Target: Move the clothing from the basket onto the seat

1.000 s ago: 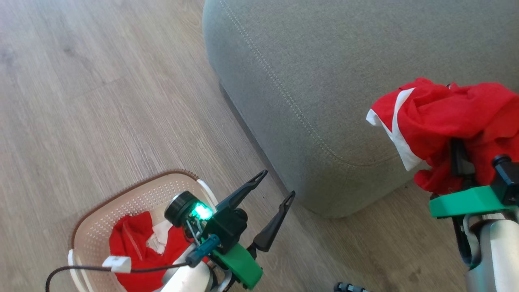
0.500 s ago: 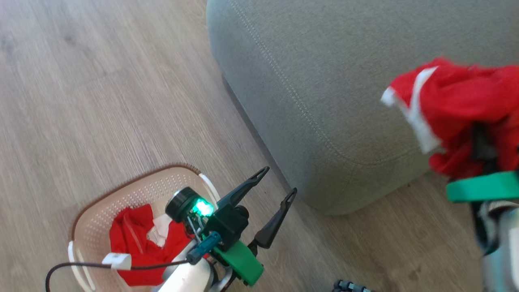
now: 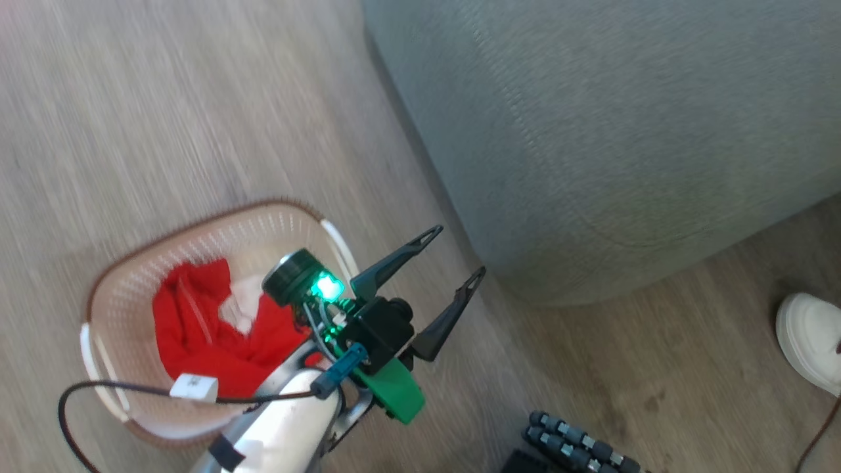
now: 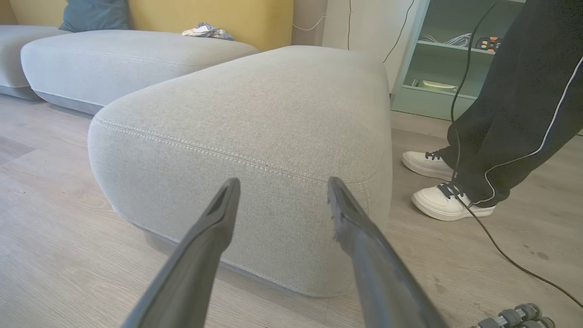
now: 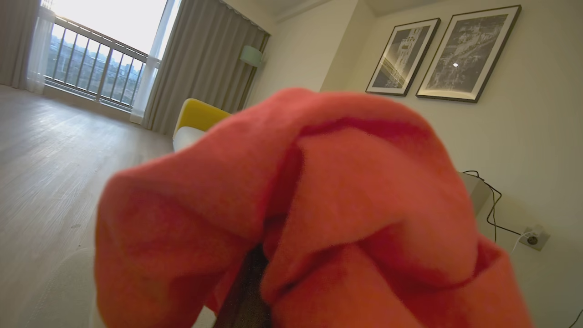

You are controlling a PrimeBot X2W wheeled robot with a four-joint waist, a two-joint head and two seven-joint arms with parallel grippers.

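The cream basket (image 3: 131,289) with its brown rim stands on the floor at lower left, with red clothing (image 3: 197,328) bunched inside. My left gripper (image 3: 458,251) hangs open and empty just right of the basket, its fingers aimed at the corner of the grey-green seat (image 3: 624,131). From the left wrist, that gripper (image 4: 282,182) frames the seat's (image 4: 255,118) stitched front corner. In the right wrist view, another red piece of clothing (image 5: 341,205) drapes over my right gripper, which is shut on it; one dark finger (image 5: 246,300) shows beneath the folds.
A person stands right of the seat, in dark trousers (image 4: 514,114) and white shoes (image 4: 448,202), with one shoe (image 3: 808,338) at the right edge. A thin cable (image 4: 501,255) trails over the wooden floor. A black ribbed part (image 3: 571,440) lies at the bottom.
The head camera has swung, shifting the whole picture. My right gripper and its red garment have gone out of the head view to the right. The left gripper stays open beside the basket.
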